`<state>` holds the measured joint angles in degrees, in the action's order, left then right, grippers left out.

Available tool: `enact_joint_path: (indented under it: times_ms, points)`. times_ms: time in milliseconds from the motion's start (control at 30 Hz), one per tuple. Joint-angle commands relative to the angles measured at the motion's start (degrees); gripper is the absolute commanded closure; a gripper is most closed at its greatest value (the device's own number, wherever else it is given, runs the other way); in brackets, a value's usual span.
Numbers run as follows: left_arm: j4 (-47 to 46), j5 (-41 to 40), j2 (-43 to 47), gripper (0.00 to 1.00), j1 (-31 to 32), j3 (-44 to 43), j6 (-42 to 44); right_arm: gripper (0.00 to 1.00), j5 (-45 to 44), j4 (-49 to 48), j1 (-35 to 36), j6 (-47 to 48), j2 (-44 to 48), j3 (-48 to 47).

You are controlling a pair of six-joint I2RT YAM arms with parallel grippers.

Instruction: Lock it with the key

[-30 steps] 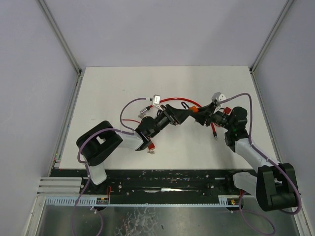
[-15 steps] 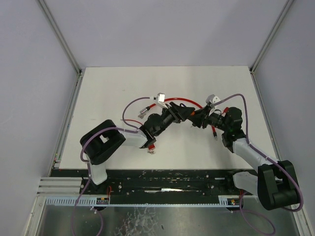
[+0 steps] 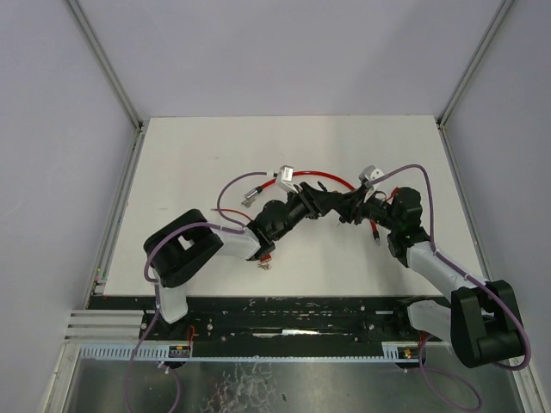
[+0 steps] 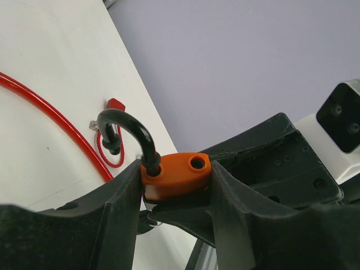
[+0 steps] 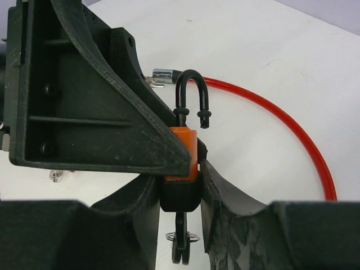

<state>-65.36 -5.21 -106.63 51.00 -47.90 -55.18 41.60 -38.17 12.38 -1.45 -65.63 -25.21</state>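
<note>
One orange padlock [image 4: 175, 174], its black shackle [image 4: 130, 128] swung open with one hole empty, is held in the air above the table [image 3: 189, 163], what looks like the key [image 5: 180, 250] hanging from its black lower end. The left gripper [image 4: 175, 188] has its jaws clamped on the orange body, the right gripper [image 5: 180, 194] on the black end. Locking well probably needs the body held steady while the free leg is aligned, pressed home, and the key turned.

One orange padlock [image 4: 175, 171], one key [image 5: 180, 243], one red cable [image 4: 53, 107], two small red tags [image 4: 116, 103], two grippers: left gripper [image 3: 323, 203], right gripper [image 3: 348, 209].
</note>
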Motion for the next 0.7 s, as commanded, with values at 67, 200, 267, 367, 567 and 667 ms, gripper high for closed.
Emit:
enact_joint_path:
  times_ms: [67, 200, 267, 367, 567, 667]
  points:
    - [-4.62, 2.74, -0.72, 0.72, 0.89, -1.63, 1.53, 0.92, 0.43, -1.45, 0.39, 1.97, 0.68, -2.84]
    - [-6.6, 3.48, -0.83, 0.8, 0.23, -1.01, 5.78, 0.61, 4.8, 5.01, 0.42, 6.44, 1.65, -5.08]
    - [-7.25, 4.24, -0.63, 0.81, -0.64, -0.54, 10.18, 0.41, 8.17, 14.56, 0.34, 14.67, 2.45, -8.09]
    - [-8.5, 9.14, -0.51, 0.83, -3.37, 0.54, 19.5, 0.27, 10.5, 42.77, -0.61, 39.21, 4.51, -16.47]
    - [-6.23, 27.97, -0.75, 0.86, -6.25, 0.64, 45.79, 0.24, 18.79, 62.83, -8.43, 49.11, 7.52, -24.22]
    - [-6.7, 38.52, 0.31, 0.86, -6.19, 3.39, 60.49, 0.23, 22.95, 63.21, -10.89, 43.72, 6.46, -26.67]
